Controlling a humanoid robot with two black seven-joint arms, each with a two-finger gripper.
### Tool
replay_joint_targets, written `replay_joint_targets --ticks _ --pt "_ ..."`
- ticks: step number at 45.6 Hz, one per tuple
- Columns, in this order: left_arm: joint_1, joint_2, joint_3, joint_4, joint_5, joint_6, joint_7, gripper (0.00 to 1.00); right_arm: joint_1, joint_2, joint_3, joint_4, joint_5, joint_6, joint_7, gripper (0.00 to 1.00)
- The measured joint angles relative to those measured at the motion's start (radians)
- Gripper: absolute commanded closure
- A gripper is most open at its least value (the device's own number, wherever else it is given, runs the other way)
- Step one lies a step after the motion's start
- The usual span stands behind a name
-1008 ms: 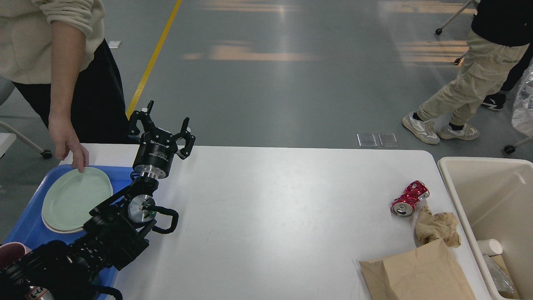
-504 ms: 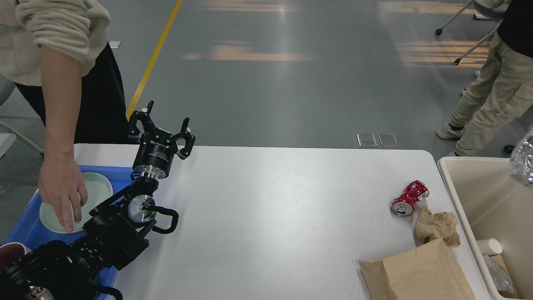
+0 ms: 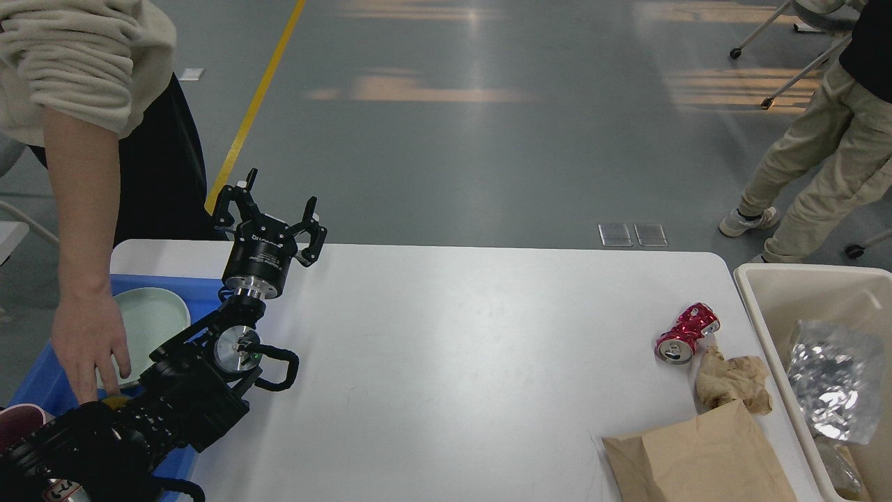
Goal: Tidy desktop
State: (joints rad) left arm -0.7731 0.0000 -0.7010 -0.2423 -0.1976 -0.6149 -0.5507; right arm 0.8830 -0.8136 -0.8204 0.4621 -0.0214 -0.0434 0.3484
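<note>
The left gripper (image 3: 268,211) has its fingers (image 3: 239,202) spread wide with nothing between them, held up over the desktop's far left edge. Its black arm (image 3: 174,390) runs back to the near left corner, crossing a blue tray (image 3: 42,380) that sits on the left edge. In the tray lies a pale green plate (image 3: 150,317), and a person's hand (image 3: 87,345) rests on the plate's near side. The desktop (image 3: 453,362) fills much of the near half of the view, bare across its middle. Near the right edge lie a crushed red can (image 3: 686,332), a crumpled paper wad (image 3: 732,381) just nearer, and a brown bag (image 3: 697,457) at the near right corner. Beside the right edge stands a cream bin (image 3: 766,307) with a silvery wrapper (image 3: 833,380) in it. The right gripper is out of view.
</note>
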Motion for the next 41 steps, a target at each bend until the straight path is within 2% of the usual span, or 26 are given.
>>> replay_joint_targets --ticks 5,23,34,41 --pt "0.0 0.0 0.0 0.0 0.0 0.0 0.0 0.04 -0.006 0.001 0.0 -0.002 0.0 0.0 0.0 0.0" --pt "0.0 0.0 0.0 0.0 -0.001 0.0 0.0 0.04 0.076 0.013 -0.046 0.009 -0.018 0.018 0.001 0.0" --pt "0.0 0.0 0.0 0.0 0.0 0.0 0.0 0.04 0.241 0.027 -0.222 0.017 -0.023 0.039 0.003 0.0" --pt "0.0 0.0 0.0 0.0 0.0 0.0 0.0 0.04 0.33 0.054 -0.314 0.018 -0.023 0.093 0.001 0.0"
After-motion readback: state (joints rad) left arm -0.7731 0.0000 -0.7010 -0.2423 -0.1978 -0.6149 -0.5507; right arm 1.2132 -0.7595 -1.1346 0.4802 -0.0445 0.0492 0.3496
